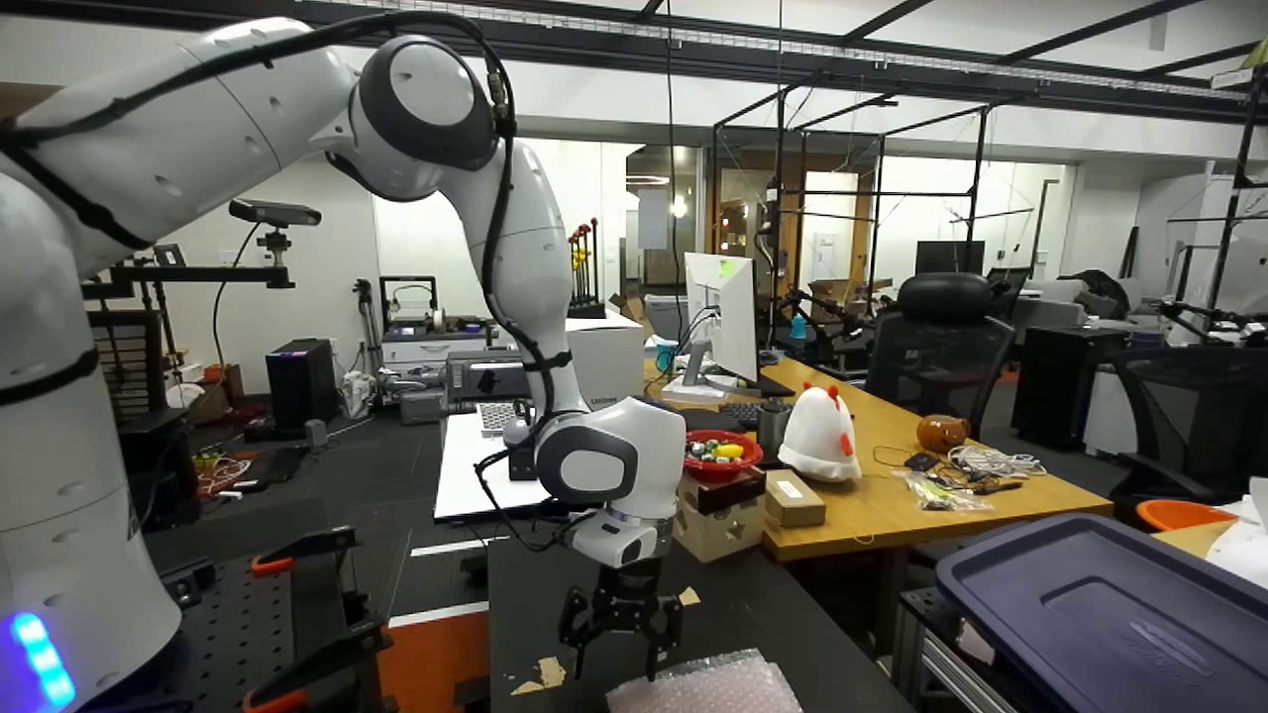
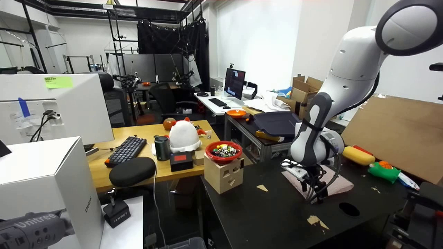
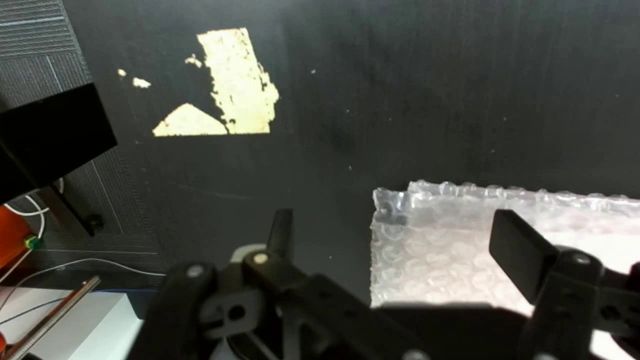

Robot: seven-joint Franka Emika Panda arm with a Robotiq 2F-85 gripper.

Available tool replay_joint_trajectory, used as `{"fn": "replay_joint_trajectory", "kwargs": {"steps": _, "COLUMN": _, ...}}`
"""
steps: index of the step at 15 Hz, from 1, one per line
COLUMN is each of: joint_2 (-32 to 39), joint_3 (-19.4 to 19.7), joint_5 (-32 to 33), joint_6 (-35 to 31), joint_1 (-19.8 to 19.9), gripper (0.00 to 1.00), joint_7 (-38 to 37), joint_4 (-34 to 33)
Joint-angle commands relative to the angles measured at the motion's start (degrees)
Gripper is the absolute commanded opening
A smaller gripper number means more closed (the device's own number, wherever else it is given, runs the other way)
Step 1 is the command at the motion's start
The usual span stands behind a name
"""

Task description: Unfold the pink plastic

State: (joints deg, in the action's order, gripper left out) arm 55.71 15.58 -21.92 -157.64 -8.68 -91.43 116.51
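The pink plastic is a pale pink, crinkly bubble-wrap sheet [image 1: 703,688] lying flat on the black table, cut by the frame's bottom edge. It also shows in an exterior view [image 2: 341,181], partly behind the arm, and in the wrist view [image 3: 435,250], where its upper edge shows overlapping layers. My gripper [image 1: 615,667] is open and empty, pointing down at the sheet's edge. In the wrist view the gripper [image 3: 392,220] straddles the sheet's left edge: the left finger is over bare table, the right finger over the sheet. Whether either fingertip touches is unclear.
Torn tan patches [image 3: 240,82] mark the black table [image 2: 263,214], which has a round hole [image 2: 349,209]. A wooden block box [image 2: 223,176] with a red bowl [image 2: 223,159] stands at a table corner. A yellow toy [image 2: 358,155] and green toy [image 2: 384,172] lie beyond the sheet.
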Motion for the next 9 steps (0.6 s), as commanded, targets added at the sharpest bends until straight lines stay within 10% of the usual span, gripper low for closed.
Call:
{"fn": "replay_joint_trajectory", "kwargs": {"steps": 1, "joint_2": 0.77, "joint_3": 1.06, "joint_5": 3.01, "joint_6": -0.44, "joint_1": -1.51, "gripper": 1.00, "joint_7": -3.92, "joint_4": -1.16}}
{"fn": "replay_joint_trajectory", "kwargs": {"steps": 9, "joint_2": 2.41, "joint_3": 2.28, "joint_5": 5.90, "joint_6": -0.14, "joint_1": -2.07, "gripper": 1.00, "joint_7": -5.43, "joint_4": -1.04}}
